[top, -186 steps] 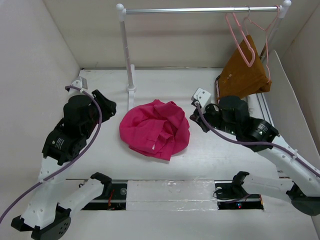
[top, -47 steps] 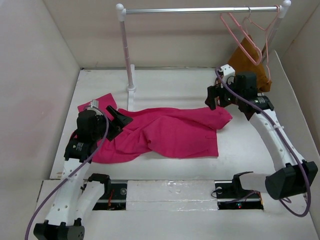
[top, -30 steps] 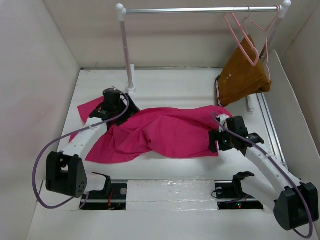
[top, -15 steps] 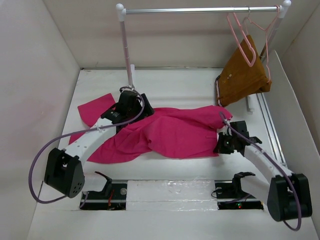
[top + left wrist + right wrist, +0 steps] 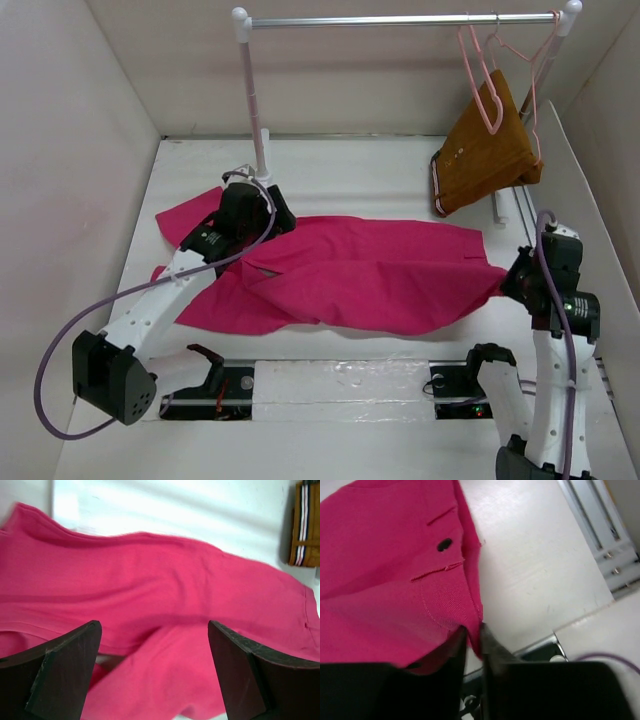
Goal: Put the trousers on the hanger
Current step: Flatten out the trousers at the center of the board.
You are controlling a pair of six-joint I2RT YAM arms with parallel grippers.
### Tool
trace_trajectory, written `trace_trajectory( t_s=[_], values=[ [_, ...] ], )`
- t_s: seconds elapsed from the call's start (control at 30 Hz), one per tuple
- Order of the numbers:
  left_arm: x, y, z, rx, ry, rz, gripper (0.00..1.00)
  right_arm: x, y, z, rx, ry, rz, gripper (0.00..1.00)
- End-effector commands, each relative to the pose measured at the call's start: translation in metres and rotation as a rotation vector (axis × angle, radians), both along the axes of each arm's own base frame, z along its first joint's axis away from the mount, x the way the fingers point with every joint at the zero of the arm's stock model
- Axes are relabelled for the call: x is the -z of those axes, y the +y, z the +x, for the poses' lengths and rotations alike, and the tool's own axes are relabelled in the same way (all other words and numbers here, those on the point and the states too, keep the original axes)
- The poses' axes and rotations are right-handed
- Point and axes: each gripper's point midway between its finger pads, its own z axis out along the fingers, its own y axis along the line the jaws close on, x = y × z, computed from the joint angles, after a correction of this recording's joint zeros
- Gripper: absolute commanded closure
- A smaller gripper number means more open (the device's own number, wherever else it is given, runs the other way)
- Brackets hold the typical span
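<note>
The magenta trousers (image 5: 350,275) lie stretched out across the table from left to right. My right gripper (image 5: 510,283) is shut on their right end and holds that edge slightly off the table; in the right wrist view the jaws (image 5: 474,639) pinch the waistband of the trousers (image 5: 385,570) beside a black button. My left gripper (image 5: 277,218) hovers open over their upper left part. In the left wrist view its fingers (image 5: 65,672) stand wide apart above the trousers (image 5: 150,595), holding nothing. Pale-pink hangers (image 5: 480,85) hang from the rail at the upper right.
A silver rail (image 5: 400,19) runs along the back on a white post (image 5: 257,120) next to my left gripper. A mustard-brown garment (image 5: 487,150) hangs under the hangers, and shows too in the left wrist view (image 5: 304,530). A metal track (image 5: 533,235) runs along the right wall.
My right gripper has closed on the trousers' right end and pulled it to the right, which drew the cloth out longer and flatter. My left gripper has shifted right and opened wider.
</note>
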Motion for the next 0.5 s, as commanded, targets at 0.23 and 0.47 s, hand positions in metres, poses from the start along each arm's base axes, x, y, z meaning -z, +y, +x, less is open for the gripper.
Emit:
trace_trajectory(
  t_s=[0.23,0.47],
  values=[
    [-0.026,0.071,0.007,-0.159,-0.09,0.117,0.15,-0.056,-0.048,-0.044,0.125,0.083,-0.281,0.17],
    [0.002,0.143,0.02,-0.397,0.021,0.013,0.17,-0.007,0.053,0.077,-0.588,-0.086,-0.015,1.0]
  ],
)
